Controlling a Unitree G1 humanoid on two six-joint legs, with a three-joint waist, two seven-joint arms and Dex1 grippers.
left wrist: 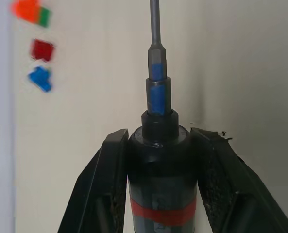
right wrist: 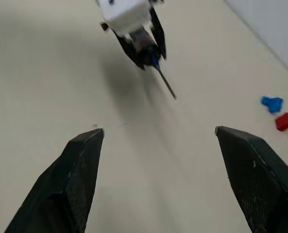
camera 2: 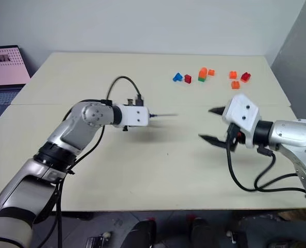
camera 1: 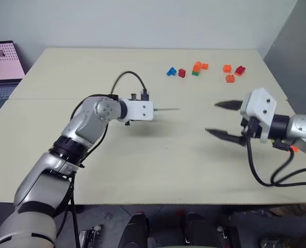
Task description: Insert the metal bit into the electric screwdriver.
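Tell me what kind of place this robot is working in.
Probably a robotics lab or test room: a plain beige table against a bare wall, an open laptop at its far left, and small toy bricks scattered near the far edge like practice props.

Matt beige table [camera 1: 194, 155]; bit [left wrist: 154, 22] dull grey metal; screwdriver [left wrist: 160, 194] glossy black.

The electric screwdriver [left wrist: 162, 189] is black with a red band around its barrel and blue marking on its narrower front collar, and the metal bit [left wrist: 154, 22] is plain grey. Both grippers have black fingers [right wrist: 78, 179] on white housings. The table [camera 1: 142, 170] is uniform pale beige, with blue, red, orange and green blocks [camera 1: 196, 68] on it beyond the screwdriver.
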